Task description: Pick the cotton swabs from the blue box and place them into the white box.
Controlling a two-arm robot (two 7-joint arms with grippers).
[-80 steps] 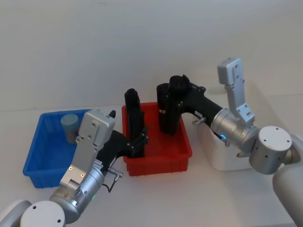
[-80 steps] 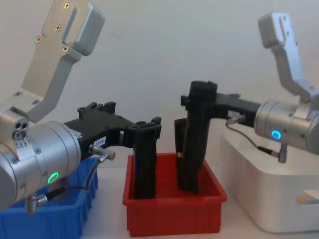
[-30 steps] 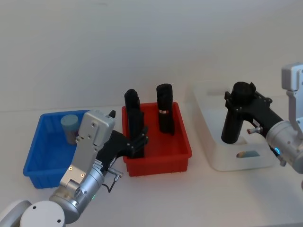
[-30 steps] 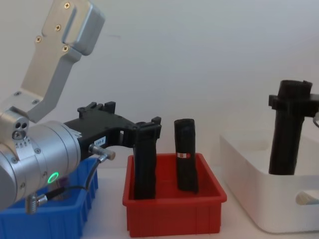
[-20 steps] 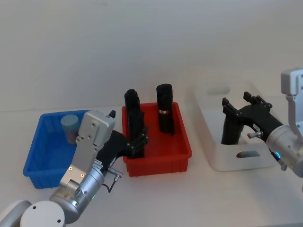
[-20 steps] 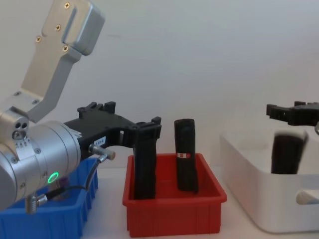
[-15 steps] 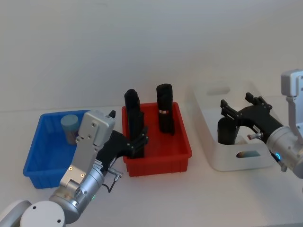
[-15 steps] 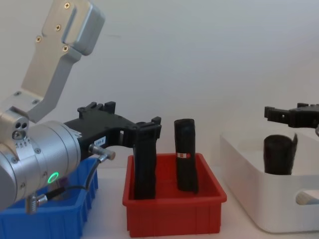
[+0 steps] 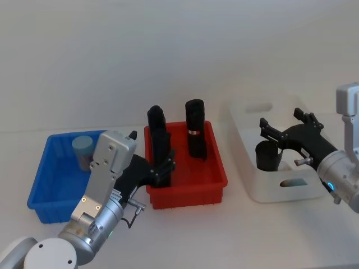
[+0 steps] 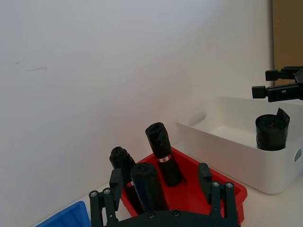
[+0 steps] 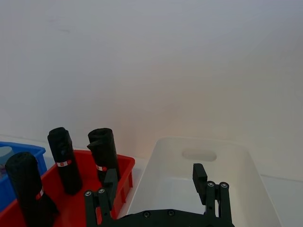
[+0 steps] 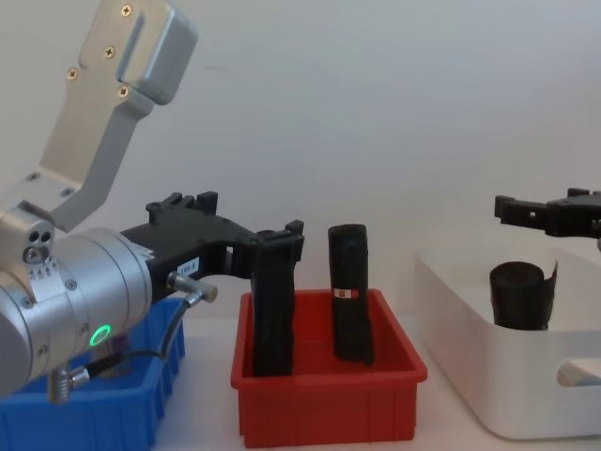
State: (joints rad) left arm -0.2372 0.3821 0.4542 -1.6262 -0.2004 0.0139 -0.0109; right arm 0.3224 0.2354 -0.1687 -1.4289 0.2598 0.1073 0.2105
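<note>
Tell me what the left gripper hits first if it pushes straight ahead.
Most likely the nearest black roll in the red bin: it stands just ahead, between the left gripper's open fingers.

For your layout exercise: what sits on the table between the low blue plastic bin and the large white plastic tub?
In the head view, the red plastic bin with upright black rolls sits between the blue bin and white tub.

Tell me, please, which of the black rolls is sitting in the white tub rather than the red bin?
The black roll beneath the open right gripper, inside the white box; the others stand in the red bin.
</note>
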